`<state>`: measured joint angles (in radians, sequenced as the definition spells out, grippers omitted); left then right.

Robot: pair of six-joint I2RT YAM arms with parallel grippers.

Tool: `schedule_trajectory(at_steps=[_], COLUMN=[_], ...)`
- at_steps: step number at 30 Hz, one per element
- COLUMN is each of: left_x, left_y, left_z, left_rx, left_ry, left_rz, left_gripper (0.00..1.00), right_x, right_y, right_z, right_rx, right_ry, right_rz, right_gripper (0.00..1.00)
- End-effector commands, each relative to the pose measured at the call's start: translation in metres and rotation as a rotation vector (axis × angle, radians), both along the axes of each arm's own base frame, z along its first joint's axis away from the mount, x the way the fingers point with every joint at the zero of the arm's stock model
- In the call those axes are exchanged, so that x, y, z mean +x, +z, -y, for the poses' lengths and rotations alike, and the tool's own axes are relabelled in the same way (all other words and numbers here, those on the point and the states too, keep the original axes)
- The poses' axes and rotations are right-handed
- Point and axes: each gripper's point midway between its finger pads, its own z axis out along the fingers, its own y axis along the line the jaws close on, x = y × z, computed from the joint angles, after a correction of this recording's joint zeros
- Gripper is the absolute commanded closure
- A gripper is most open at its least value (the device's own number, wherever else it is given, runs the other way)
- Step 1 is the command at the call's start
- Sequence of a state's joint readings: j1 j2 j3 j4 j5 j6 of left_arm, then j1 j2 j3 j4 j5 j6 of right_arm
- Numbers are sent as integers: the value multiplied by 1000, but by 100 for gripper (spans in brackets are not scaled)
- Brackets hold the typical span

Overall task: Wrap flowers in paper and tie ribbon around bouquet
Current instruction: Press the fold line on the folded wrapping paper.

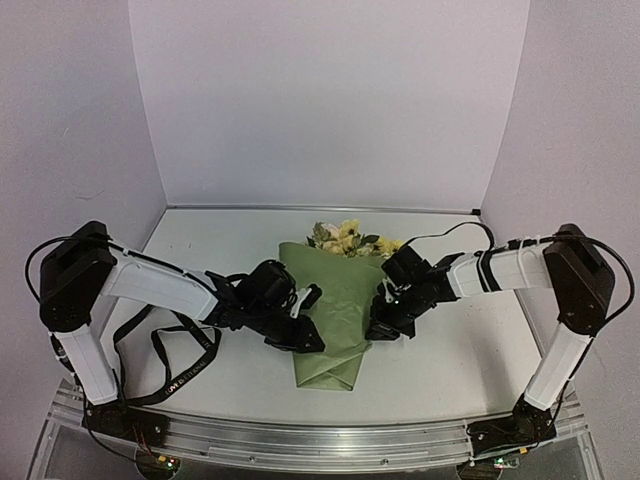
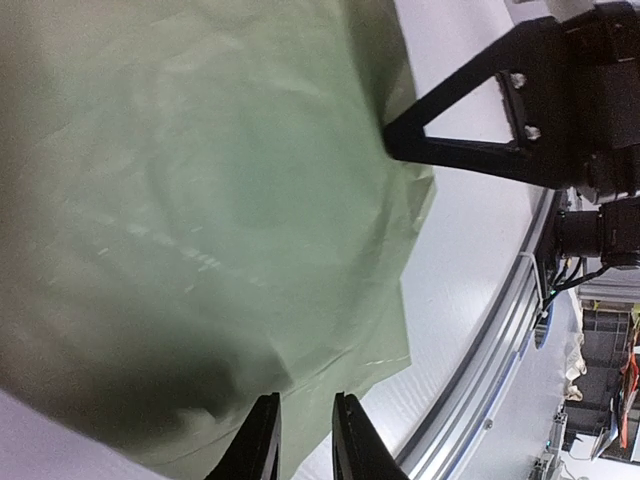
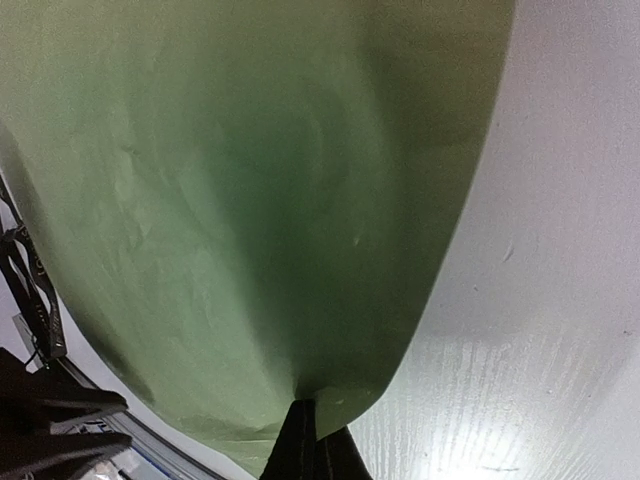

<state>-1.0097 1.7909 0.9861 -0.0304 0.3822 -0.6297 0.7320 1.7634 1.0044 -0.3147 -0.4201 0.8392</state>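
Bouquet (image 1: 338, 300): lies at mid-desk (image 1: 220, 250) between the two arms. The narrow folded end points to the near edge and the open end to the back wall.

Flowers (image 1: 348, 238): pale yellow and cream heads with green leaves stick out of the far, open end of the wrap. The stems are hidden inside.

Paper (image 1: 345, 345): the olive face is outward, folded into a cone around the flowers. It is creased and lies flat on the desk at its lower end. No ribbon runs round it.

Ribbon (image 1: 188, 375): black with pale lettering, it lies in loose loops on the desk to the left, under and beside the left arm. It is apart from the bouquet.

Left hand (image 1: 300, 338): low at the cone's left side, near its lower half. The wrist view shows the fingers (image 2: 262, 440) standing narrowly apart with desk visible in the gap. The paper's edge lies just ahead of the tips. It is parted, and no grip on the paper can be confirmed.

Right hand (image 1: 383, 328): low at the cone's right edge, opposite the left hand. Its own camera shows the fingers (image 3: 300, 440) pressed together with the paper's rim running into the tips and puckering there. It is closed on the edge of the paper.
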Motion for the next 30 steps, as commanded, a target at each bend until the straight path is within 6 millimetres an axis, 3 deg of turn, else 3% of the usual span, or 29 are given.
schedule_trajectory(at_steps=[1, 10, 16, 19, 24, 30], left_x=[1, 0, 2, 4, 10, 23], left_y=[-4, -32, -37, -28, -5, 13], left_z=[-18, -24, -28, -30, -34, -38], left_rx=[-5, 46, 45, 29, -8, -49], left_ry=[24, 20, 56, 75, 106, 132], left_rz=[-22, -66, -77, -65, -34, -25], left_gripper=[81, 83, 85, 84, 82, 81], right_x=[0, 1, -15, -27, -39, -32], right_y=[-1, 8, 41, 57, 72, 53], right_z=[6, 9, 7, 5, -23, -72], right_rx=[-29, -78, -107, -101, -40, 45], right_ry=[5, 55, 169, 205, 239, 219], right_rz=[39, 55, 95, 103, 102, 65], right_gripper=[100, 98, 65, 58, 64, 77])
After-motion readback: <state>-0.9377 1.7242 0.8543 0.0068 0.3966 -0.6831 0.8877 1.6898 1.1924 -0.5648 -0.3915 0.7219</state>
